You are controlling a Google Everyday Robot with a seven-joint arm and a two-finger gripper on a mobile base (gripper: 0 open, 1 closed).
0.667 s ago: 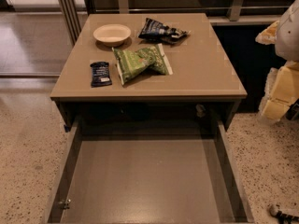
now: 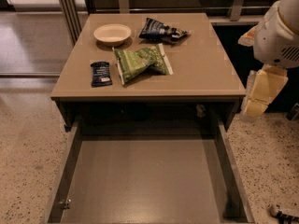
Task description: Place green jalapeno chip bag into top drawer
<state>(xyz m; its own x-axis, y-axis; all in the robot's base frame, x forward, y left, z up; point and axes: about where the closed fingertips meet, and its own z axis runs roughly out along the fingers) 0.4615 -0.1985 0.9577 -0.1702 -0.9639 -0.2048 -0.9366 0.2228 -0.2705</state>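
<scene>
The green jalapeno chip bag [image 2: 140, 63] lies flat near the middle of the tan table [image 2: 205, 73]. The top drawer [image 2: 145, 181] is pulled fully open below the table's front edge, and its flat grey-brown bottom is bare. My arm's white housing [image 2: 280, 36] hangs at the right edge of the view, beside the table. The cream-yellow gripper [image 2: 256, 107] points down from it, to the right of the table's front right corner, apart from the bag and holding nothing that shows.
A cream bowl [image 2: 112, 33] sits at the table's back left. A dark navy chip bag [image 2: 161, 31] lies at the back centre. A small dark blue snack bar wrapper [image 2: 101, 73] lies left of the green bag. Speckled floor flanks the drawer.
The arm with its gripper has shifted slightly to the left, toward the table. The things on the table and the drawer have not moved.
</scene>
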